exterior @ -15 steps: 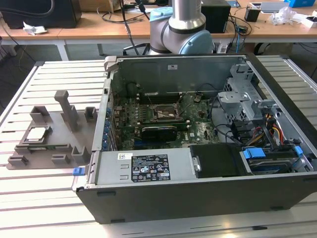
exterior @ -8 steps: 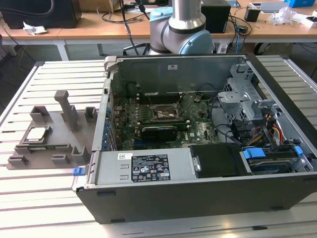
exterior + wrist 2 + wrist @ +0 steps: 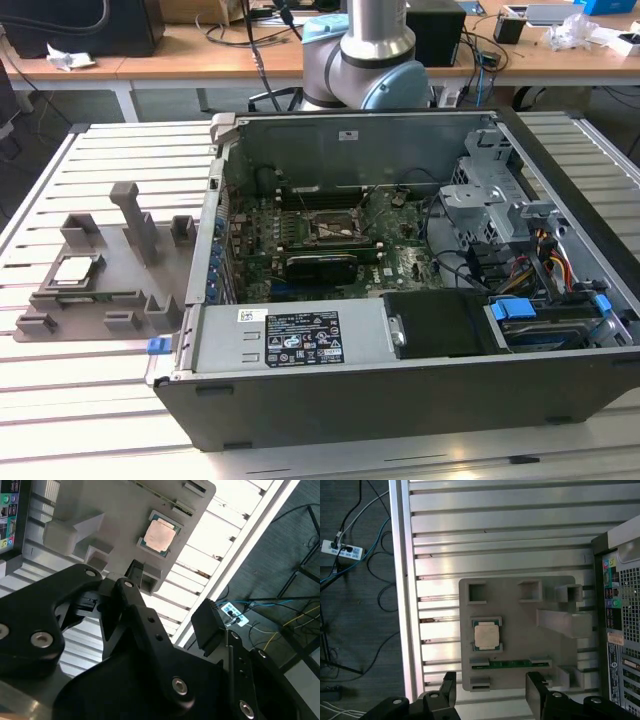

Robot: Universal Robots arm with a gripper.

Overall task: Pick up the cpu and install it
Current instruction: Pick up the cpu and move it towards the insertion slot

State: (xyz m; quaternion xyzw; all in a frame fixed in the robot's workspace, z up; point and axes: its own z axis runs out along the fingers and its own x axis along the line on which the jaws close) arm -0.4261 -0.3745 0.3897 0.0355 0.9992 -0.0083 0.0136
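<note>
Exterior view looks down across the case (image 3: 400, 410); both wrist views overlook the tray (image 3: 520, 630) (image 3: 115, 510).

The cpu (image 3: 486, 635) is smooth pale metal, its holder (image 3: 520, 630) matt grey plastic.

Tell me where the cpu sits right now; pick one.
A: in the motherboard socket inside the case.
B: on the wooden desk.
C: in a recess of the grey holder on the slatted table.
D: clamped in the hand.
C: in the first wrist view the cpu lies in a recess of the grey holder, with the open hand apart from it.
</note>
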